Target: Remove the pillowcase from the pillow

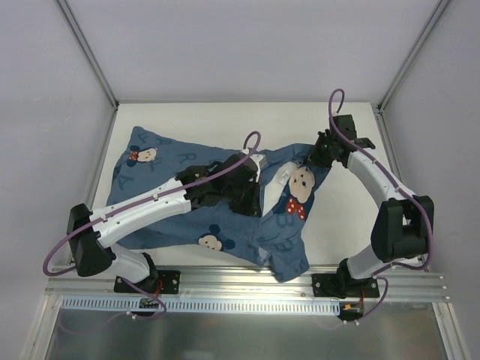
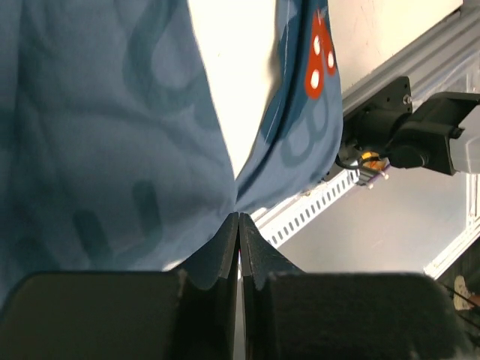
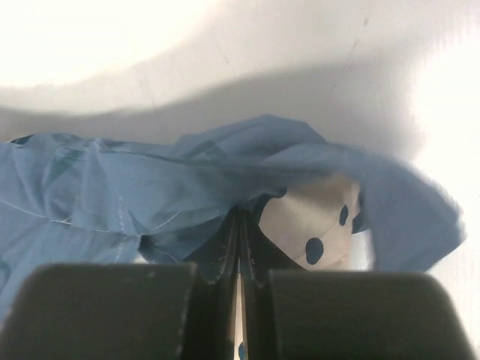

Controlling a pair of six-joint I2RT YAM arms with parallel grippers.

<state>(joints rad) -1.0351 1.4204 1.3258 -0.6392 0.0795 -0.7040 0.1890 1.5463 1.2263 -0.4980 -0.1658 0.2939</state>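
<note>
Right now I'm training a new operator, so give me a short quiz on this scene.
1. True or false: the pillowcase is fully off the pillow.
2. What does the right gripper pinch? A) the pillowcase B) the pillow C) nothing
3. Fill in: the left gripper is ____ (open/shut).
Key: 1 false; 2 A; 3 shut.

White table (image 1: 341,221); aluminium rail (image 1: 247,289) along near edge.
</note>
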